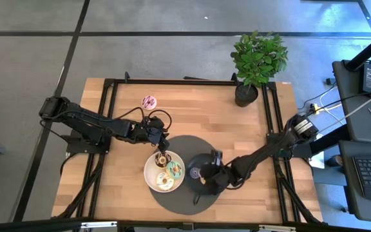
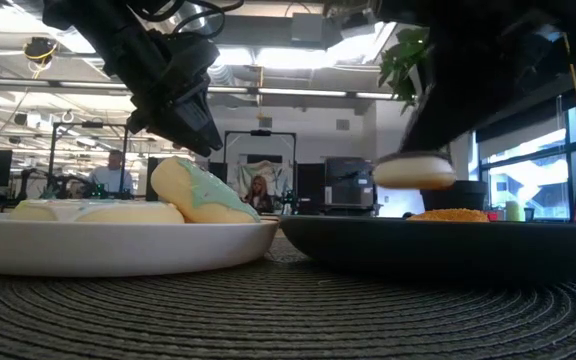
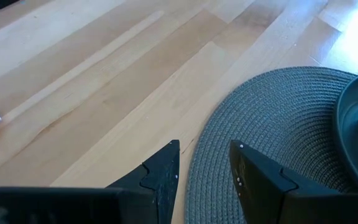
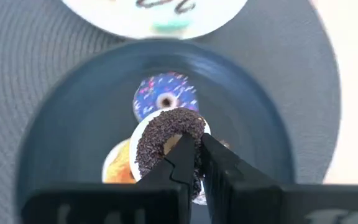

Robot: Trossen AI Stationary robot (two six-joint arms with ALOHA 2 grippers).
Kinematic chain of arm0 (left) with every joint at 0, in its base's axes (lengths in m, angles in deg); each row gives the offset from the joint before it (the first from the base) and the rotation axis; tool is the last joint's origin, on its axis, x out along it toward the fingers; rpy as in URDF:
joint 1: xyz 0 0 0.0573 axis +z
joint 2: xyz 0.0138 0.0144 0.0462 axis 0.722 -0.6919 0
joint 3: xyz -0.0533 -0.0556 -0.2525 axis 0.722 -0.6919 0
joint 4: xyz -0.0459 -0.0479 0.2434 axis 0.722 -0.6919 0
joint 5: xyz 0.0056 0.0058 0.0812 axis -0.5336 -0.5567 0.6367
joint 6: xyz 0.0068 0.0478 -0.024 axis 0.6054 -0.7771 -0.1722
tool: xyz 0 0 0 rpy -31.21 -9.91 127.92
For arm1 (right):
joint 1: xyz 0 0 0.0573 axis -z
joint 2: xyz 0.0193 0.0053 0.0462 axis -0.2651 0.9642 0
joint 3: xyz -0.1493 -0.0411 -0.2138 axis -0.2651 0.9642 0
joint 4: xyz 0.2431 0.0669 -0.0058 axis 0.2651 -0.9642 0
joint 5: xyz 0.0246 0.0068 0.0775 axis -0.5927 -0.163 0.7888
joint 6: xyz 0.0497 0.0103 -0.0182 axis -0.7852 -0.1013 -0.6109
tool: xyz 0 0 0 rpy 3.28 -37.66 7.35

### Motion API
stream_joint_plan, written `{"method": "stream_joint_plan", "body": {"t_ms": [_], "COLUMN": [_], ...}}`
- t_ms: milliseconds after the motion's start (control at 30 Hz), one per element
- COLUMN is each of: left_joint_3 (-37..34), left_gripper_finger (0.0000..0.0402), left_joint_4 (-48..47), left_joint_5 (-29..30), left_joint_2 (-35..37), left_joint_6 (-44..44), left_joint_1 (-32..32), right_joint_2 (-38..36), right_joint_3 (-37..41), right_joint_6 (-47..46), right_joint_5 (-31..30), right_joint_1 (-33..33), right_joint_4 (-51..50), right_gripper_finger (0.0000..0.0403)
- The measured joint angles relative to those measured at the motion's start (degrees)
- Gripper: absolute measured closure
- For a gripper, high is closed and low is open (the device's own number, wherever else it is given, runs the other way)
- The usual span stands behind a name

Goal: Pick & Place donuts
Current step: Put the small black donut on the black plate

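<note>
I see my right gripper (image 4: 190, 163) pinching the chocolate-sprinkled donut (image 4: 166, 140) above the black plate (image 4: 67, 137), which holds the purple mini (image 4: 165, 98) and orange mini (image 4: 118, 164). Beyond the plate, my left gripper (image 3: 204, 168) hangs narrowly parted and empty. Farthest lies the pink donut (image 1: 149, 101).

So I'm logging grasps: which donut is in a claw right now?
The chocolate-sprinkled donut, pinched by the right claw above the black plate. The purple one and orange one lie loose on that plate.
</note>
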Motion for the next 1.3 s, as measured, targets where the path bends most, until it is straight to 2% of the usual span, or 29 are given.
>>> {"method": "stream_joint_plan", "body": {"t_ms": [233,833,1300], "left_joint_3": [0.0,0.0,0.0], "left_gripper_finger": [0.0265,0.0265,0.0265], "left_joint_4": [0.0,-0.1,-0.1], "left_joint_5": [0.0,0.0,-0.4], "left_joint_2": [0.0,0.0,0.0], "left_joint_6": [0.0,0.0,0.1], "left_joint_1": [0.0,0.0,0.0], "right_joint_2": [2.6,2.7,2.7], "right_joint_3": [0.0,0.0,0.0], "right_joint_6": [-0.5,-0.3,-0.2], "right_joint_5": [-0.5,-1.8,-1.4], "right_joint_1": [0.1,0.0,0.0], "right_joint_4": [1.4,0.8,0.2], "right_gripper_finger": [0.0377,0.0375,0.0289]}}
